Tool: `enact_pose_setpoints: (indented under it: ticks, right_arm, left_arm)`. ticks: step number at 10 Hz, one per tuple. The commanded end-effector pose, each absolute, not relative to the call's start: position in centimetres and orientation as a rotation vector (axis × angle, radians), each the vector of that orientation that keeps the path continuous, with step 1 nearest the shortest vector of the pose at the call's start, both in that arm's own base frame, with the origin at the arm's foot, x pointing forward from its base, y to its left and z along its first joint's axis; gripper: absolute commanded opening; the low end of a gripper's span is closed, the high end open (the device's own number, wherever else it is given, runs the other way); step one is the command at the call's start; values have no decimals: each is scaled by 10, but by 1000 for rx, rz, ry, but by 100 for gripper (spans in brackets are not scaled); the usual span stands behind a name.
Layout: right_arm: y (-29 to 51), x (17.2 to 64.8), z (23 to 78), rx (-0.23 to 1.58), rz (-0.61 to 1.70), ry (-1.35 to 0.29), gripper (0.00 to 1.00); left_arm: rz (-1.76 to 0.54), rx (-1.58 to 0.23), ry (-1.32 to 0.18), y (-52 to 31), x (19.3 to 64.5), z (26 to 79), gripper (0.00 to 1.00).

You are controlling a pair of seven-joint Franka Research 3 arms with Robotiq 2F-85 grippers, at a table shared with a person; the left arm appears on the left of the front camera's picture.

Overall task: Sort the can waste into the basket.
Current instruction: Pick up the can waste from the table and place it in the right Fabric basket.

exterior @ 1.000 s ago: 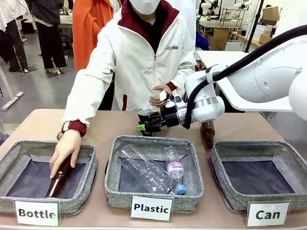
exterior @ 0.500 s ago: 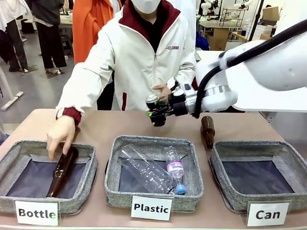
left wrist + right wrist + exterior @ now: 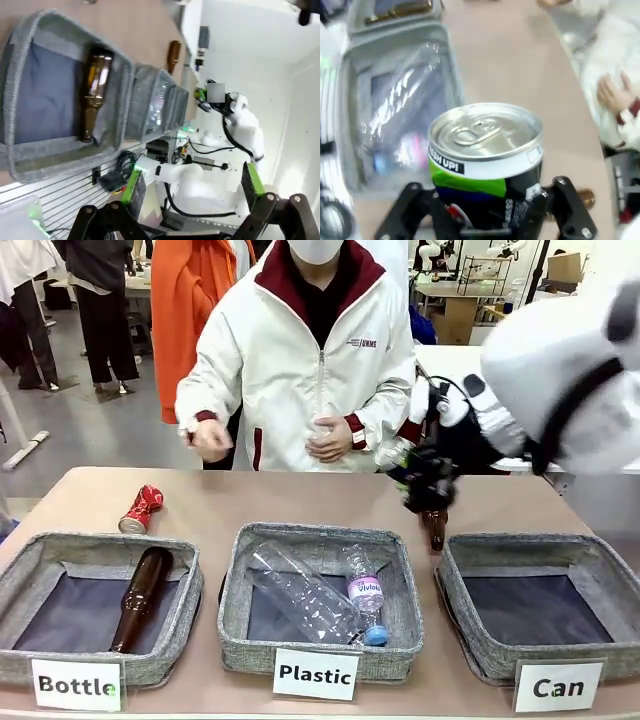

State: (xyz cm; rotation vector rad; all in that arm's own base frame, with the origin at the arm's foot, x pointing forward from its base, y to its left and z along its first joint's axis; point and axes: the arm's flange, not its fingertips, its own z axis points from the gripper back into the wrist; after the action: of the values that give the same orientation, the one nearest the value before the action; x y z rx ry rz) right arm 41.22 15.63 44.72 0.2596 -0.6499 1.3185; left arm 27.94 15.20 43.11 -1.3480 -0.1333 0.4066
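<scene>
Clamped in right gripper [image 3: 485, 212], dark drink can [image 3: 486, 150] aloft near far edge of surface [image 3: 300, 498], bound for Can basket [image 3: 540, 544] at front right corner. Apart, left gripper [image 3: 192, 182]. Near far left edge, crushed red can [image 3: 141, 508].

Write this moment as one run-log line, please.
right gripper: shut on dark drink can | left gripper: open, empty | crushed red can: on table | Can basket: no cans inside
</scene>
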Motion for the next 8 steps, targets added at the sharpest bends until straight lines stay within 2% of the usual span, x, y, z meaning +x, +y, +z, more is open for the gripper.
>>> enact_pose_setpoints:
  ticks: [1, 2, 3, 4, 6, 8]
  right_arm:
    - [119, 381, 485, 52, 1274, -405, 0]
    - [91, 357, 485, -53, 1200, -290, 0]
    - [69, 331, 485, -157, 1074, -254, 0]
    - [47, 309, 486, -192, 954, -231, 0]
    - [8, 302, 469, -130, 773, -141, 0]
    - [0, 311, 459, -97, 803, -158, 0]
  left_arm:
    - [443, -1287, -144, 140, 282, 401, 100]
    - [512, -1254, -197, 142, 288, 393, 100]
    - [431, -1312, -121, 151, 290, 416, 100]
    - [431, -1312, -121, 151, 290, 416, 100]
    - [431, -1312, -121, 151, 290, 416, 100]
    - [431, -1312, -121, 151, 290, 416, 100]
